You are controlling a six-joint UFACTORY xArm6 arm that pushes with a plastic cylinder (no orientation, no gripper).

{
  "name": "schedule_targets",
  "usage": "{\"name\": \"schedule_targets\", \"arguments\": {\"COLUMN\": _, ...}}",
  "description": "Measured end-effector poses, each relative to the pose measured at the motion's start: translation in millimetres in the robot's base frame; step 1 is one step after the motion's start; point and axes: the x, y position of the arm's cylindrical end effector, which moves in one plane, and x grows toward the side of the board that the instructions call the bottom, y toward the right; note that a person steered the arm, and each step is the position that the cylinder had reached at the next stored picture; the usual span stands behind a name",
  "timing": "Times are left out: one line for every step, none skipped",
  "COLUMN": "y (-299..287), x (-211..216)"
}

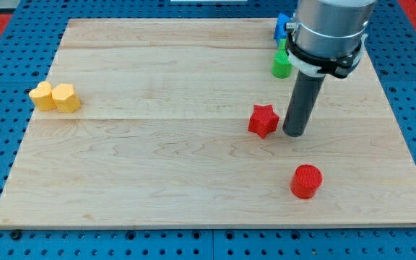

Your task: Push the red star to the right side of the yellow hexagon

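Note:
The red star (pixel 263 120) lies right of the board's middle. My tip (pixel 294 133) stands just to the star's right, a small gap away. The yellow hexagon (pixel 66 97) sits at the view's far left edge of the board, touching another yellow block (pixel 42 94) on its left.
A red cylinder (pixel 306 180) stands below and right of the tip. A green block (pixel 282 64) and a blue block (pixel 283 27) sit at the view's top right, partly hidden by the arm (pixel 331 32). The wooden board (pixel 157 173) lies on a blue pegboard.

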Motion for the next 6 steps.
{"name": "schedule_targets", "arguments": {"y": -52.3, "x": -7.0}}
{"name": "schedule_targets", "arguments": {"y": -117.8, "x": -27.7}}
{"name": "schedule_targets", "arguments": {"y": -122.9, "x": -27.3}}
{"name": "schedule_targets", "arguments": {"y": -83.2, "x": -26.7}}
{"name": "schedule_targets", "arguments": {"y": -38.3, "x": -33.3}}
{"name": "schedule_targets", "arguments": {"y": -15.8, "x": -57.7}}
